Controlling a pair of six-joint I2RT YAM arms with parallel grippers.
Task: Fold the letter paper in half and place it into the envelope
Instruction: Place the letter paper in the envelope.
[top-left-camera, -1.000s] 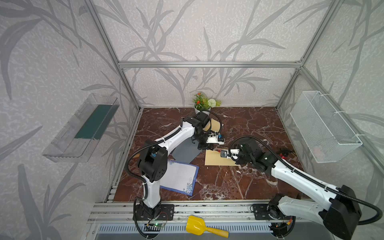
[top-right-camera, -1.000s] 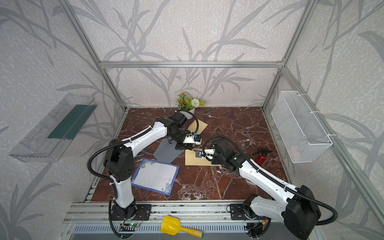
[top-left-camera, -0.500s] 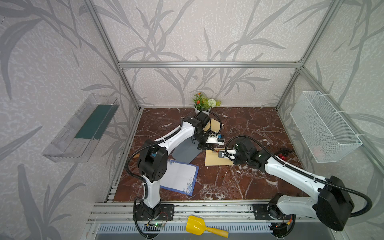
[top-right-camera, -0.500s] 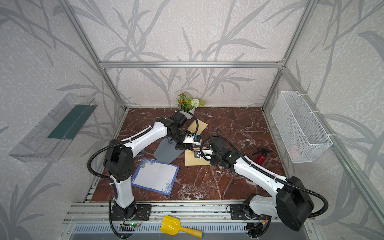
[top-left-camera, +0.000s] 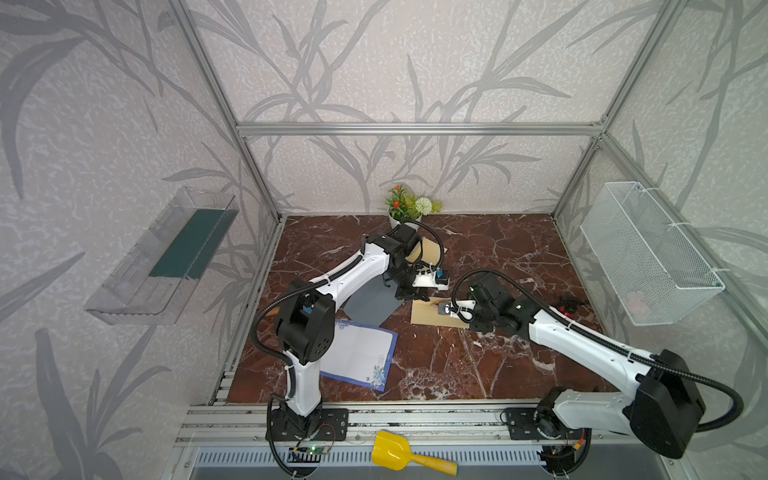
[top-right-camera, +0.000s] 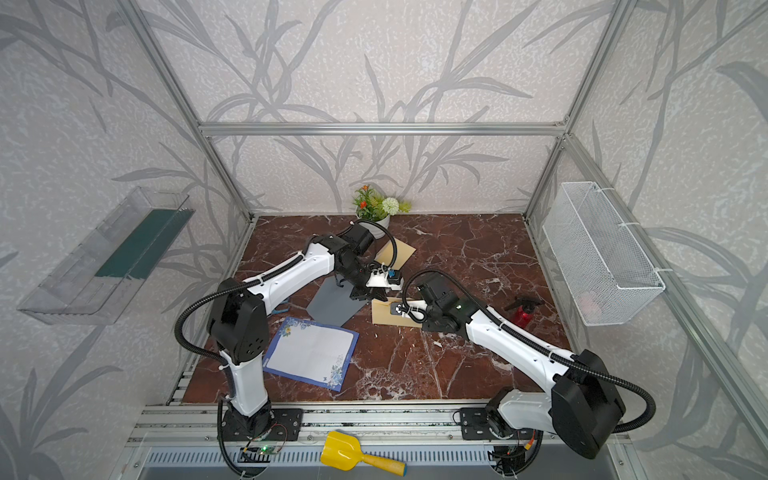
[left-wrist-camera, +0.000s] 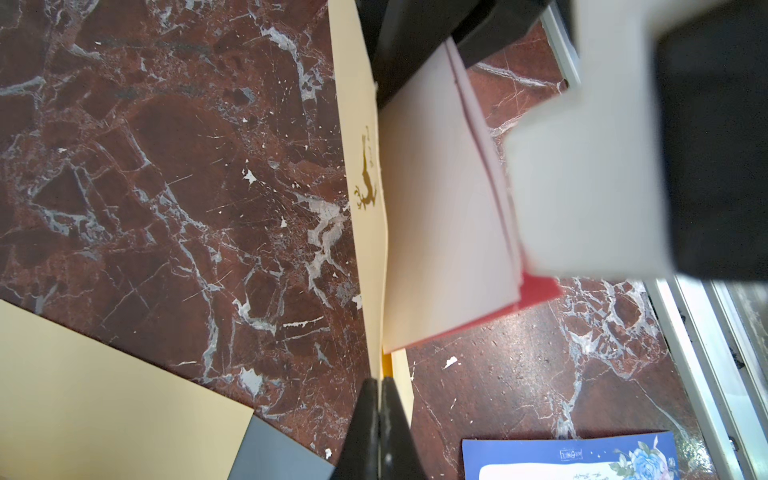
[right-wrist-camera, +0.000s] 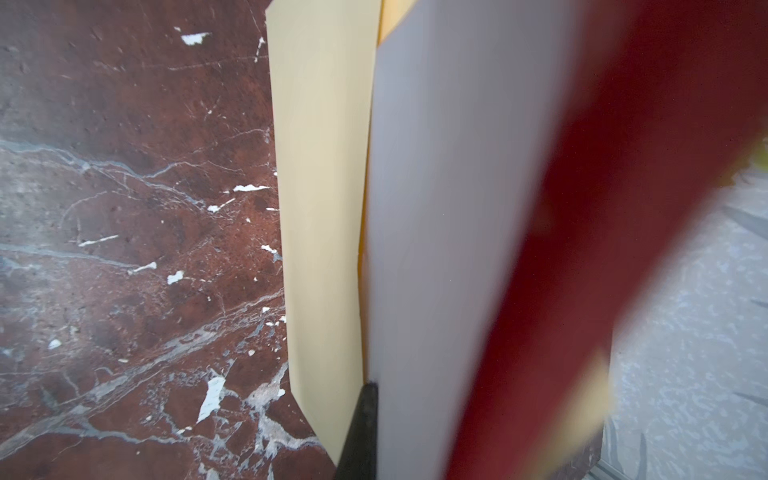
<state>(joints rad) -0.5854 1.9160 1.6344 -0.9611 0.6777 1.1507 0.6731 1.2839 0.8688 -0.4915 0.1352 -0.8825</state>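
Folded letter paper (left-wrist-camera: 449, 216), white inside and red outside, is held above the table between both grippers, one corner touching the open mouth of the cream envelope (top-left-camera: 428, 318). The right gripper (right-wrist-camera: 370, 424) is pinching the paper; the left gripper (left-wrist-camera: 379, 415) is pinching the envelope's flap (left-wrist-camera: 361, 124). Other envelopes and a blue-bordered sheet are lying around them. On the side wall a clear wall tray (top-left-camera: 137, 286) is holding a green sheet (top-left-camera: 187, 245).

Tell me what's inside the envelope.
Only one edge of the folded paper, tucked into the open envelope; most of it sticks out. The flap hides how deep it reaches and anything else inside.
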